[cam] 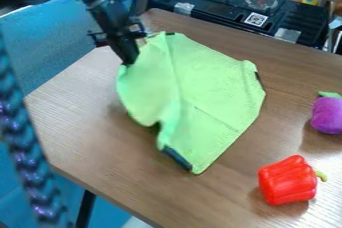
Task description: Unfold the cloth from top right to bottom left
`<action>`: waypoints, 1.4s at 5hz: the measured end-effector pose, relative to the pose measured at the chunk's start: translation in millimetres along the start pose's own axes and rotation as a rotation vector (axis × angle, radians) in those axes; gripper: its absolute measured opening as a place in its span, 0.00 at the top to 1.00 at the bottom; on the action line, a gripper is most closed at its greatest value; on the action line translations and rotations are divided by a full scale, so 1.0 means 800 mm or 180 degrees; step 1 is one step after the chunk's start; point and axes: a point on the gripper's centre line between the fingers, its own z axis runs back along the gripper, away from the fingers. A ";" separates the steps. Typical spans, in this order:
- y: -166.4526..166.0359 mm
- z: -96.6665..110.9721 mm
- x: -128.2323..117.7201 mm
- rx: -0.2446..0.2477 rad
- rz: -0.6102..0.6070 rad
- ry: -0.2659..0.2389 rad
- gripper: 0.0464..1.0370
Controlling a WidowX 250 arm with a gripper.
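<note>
Grips the light-green fabric cloth [207, 87] by its upper-left edge with the black two-finger gripper [129, 63] — spreads creased over the brown wood-grain table [80, 127], near a red toy pepper [286, 182].

Single fixed view, set above the brown wood-grain worktop [87, 137], looking down at a slant. Faces across it toward a black plastic case [204, 12] beyond the far edge. Range: close; the worktop runs out of frame at right and bottom, its left edge and corners in view. A blurred, dark blue braided strand [21, 147] crosses the left foreground.
</note>
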 end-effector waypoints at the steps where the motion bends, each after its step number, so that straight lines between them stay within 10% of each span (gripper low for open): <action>1: 0.017 0.005 -0.006 0.0094 0.0041 0.0059 0.99; 7: 0.070 0.048 -0.020 0.0689 0.0309 -0.0153 0.99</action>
